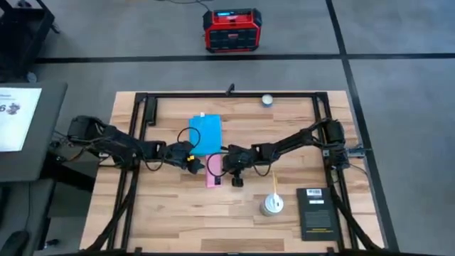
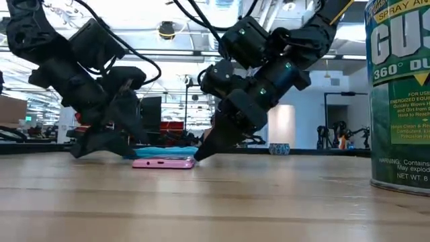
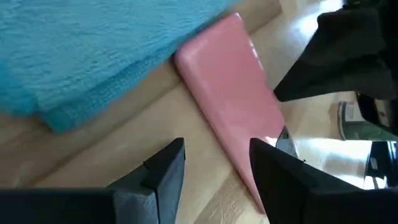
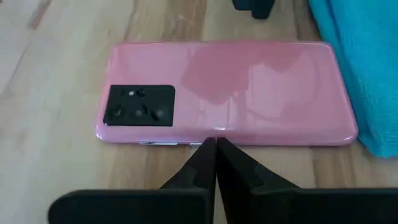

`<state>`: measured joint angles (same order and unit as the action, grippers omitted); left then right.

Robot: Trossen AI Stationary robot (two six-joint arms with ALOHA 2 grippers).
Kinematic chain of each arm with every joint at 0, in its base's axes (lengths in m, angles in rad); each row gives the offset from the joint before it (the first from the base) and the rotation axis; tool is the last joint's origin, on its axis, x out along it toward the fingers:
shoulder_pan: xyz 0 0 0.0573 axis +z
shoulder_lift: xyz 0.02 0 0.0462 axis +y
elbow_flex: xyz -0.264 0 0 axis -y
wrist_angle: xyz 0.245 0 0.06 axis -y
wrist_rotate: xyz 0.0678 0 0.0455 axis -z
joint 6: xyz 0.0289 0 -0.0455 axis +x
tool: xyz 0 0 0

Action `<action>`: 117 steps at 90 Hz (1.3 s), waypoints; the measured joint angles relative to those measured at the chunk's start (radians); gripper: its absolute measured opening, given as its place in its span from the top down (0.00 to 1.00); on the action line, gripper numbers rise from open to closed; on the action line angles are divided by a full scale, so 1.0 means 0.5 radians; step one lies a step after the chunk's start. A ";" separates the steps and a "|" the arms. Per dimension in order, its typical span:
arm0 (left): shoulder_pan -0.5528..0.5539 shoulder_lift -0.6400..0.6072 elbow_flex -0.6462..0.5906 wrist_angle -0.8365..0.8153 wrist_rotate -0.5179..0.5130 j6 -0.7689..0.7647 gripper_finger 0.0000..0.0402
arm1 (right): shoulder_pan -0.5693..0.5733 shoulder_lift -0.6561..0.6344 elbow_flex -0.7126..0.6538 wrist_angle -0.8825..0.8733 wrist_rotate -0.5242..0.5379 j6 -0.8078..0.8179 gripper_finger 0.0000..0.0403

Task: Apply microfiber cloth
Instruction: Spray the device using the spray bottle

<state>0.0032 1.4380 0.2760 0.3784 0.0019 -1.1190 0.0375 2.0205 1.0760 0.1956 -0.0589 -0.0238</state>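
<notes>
The phone (image 4: 227, 93) lies pink back up on the surface (image 1: 185, 213), one short end touching the cloth (image 1: 205, 134). The right gripper (image 4: 215, 149), jaws clenched empty, presses at the phone's long edge, probably steadying it. The left gripper (image 3: 214, 165), jaws released, straddles the phone's opposite edge beside the cloth, seemingly poised to reach it.

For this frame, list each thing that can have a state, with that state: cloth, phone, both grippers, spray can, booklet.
microfiber cloth: flat on the table, ungrasped, beside the phone.
phone: lying pink back up, camera block showing.
left gripper: jaws open, low at the phone's long edge, opposite the right gripper.
right gripper: jaws shut, tip at the phone's long edge.
spray can: upright.
booklet: closed, flat.
</notes>
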 joint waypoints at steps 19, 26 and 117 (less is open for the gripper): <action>0.002 0.002 -0.005 0.037 0.004 -0.078 0.60 | 0.000 0.000 0.000 0.035 0.001 -0.005 1.00; 0.003 0.004 -0.005 0.041 0.019 -0.104 0.60 | 0.000 0.000 0.000 0.059 0.002 -0.005 1.00; -0.170 0.278 0.029 0.475 -0.055 -0.302 0.60 | 0.000 0.198 0.105 0.065 -0.090 0.034 1.00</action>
<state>-0.0818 1.5769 0.2907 0.6159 -0.0256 -1.2699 0.0376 2.1197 1.1286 0.2279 -0.1040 -0.0067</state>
